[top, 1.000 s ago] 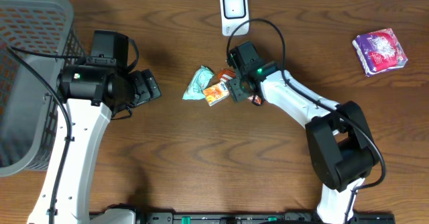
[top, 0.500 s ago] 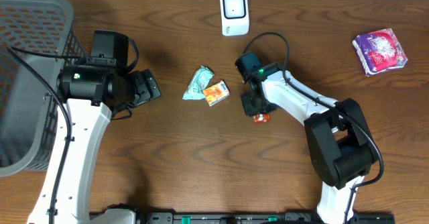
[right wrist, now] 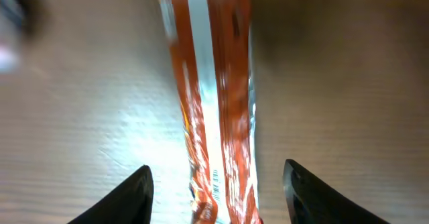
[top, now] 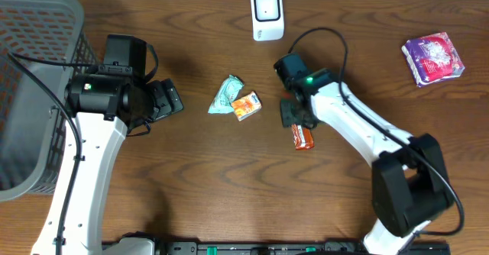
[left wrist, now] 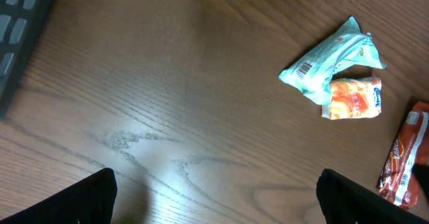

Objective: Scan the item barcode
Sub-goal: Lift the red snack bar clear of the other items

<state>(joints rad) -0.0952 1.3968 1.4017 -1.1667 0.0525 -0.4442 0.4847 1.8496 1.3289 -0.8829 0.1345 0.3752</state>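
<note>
Overhead: red snack bar (top: 302, 138) lies flat on worktop (top: 229, 179), centre-right, well below the scanner (top: 267, 12) at top centre; right jaws sit over its upper end.

Left wrist: left jaws wide open, empty.

Right wrist: right jaws part-open, straddling bar w/o gripping it. Risk: slick wrapper could slip or crumple on closing, hiding the barcode.

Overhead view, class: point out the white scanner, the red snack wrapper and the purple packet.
white scanner (top: 267, 11), overhead view, middle of its front face.
red snack wrapper (top: 304, 139), overhead view, its exposed lower end.
purple packet (top: 433, 58), overhead view, centre of its top side.
</note>
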